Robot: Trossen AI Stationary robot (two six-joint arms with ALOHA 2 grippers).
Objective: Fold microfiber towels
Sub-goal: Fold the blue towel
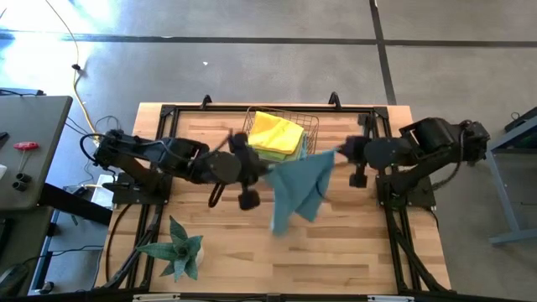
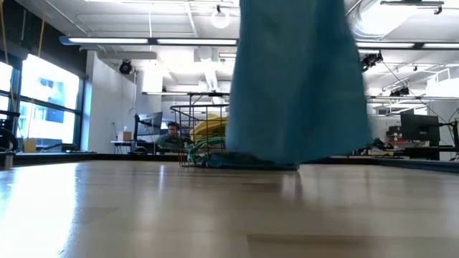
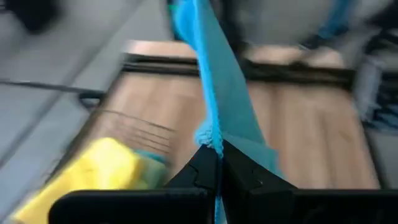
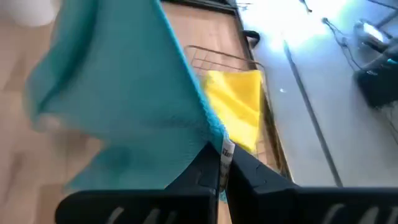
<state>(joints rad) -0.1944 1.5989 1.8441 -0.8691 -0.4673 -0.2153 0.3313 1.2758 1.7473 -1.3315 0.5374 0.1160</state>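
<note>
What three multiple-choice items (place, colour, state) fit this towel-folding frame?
1. Where is the copper wire basket?
A. at the table's far edge, between the arms
B. beside the spiky green plant
C. off the table

2. What colour is the towel on top of the basket's pile?
A. white
B. bright yellow
C. red

3. How is the soft blue microfiber towel held?
A. lying flat, untouched
B. by one gripper only
C. by both grippers, hanging between them

Key: 1 A, the high view shows it there. 2 B, the yellow towel lies uppermost. 3 C, the left gripper and right gripper each have fingers shut on an edge.
</note>
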